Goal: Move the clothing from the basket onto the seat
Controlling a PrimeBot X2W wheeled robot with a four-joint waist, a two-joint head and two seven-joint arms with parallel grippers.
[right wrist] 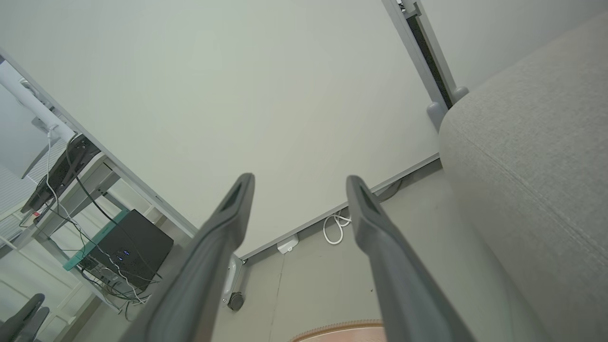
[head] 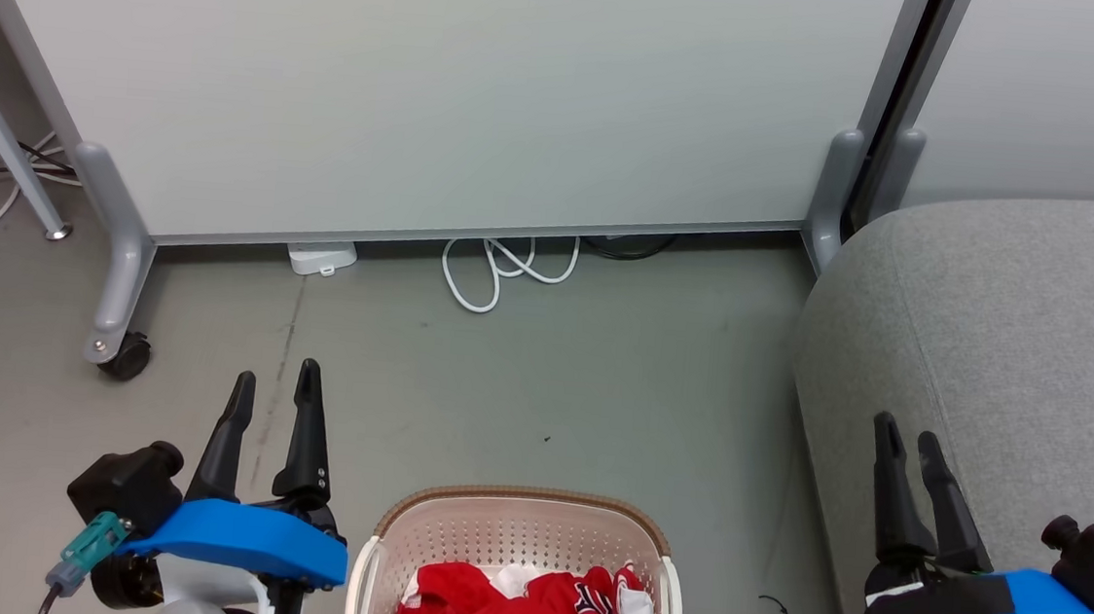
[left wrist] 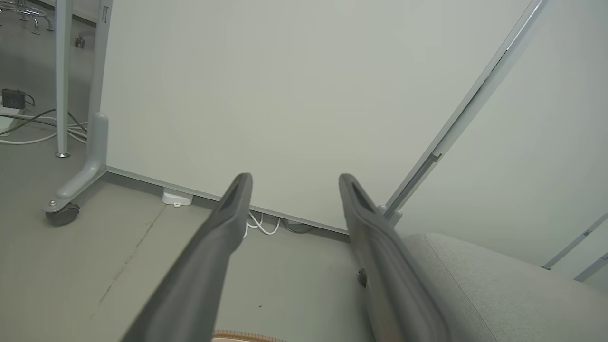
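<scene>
1. Progress: no transfer is done yet. The clothing (head: 523,613) lies inside the basket (head: 522,502), which stands on the floor (head: 541,385) at the bottom centre of the head view. No garment lies on the part of the seat (head: 1011,363) that is in view, to the right of the basket.
2. Left hand (head: 276,376): fingers spread apart, gripping nothing, held over the floor just left of the basket.
3. Right hand (head: 906,431): fingers spread apart, gripping nothing, held right of the basket, in front of the seat's left edge.
4. Remaining work, as judged: each garment must be gripped, lifted clear of the rim, carried to the right and laid on the seat.
5. Orientation of the clothing: a crumpled red heap with white parts, with a patch of dark lettering facing up. No single garment's long axis is readable. The heap spreads left to right across the basket's width. Its near part is cut off by the frame edge.
6. The basket's rounded far end points toward the white panel (head: 428,83).
</scene>
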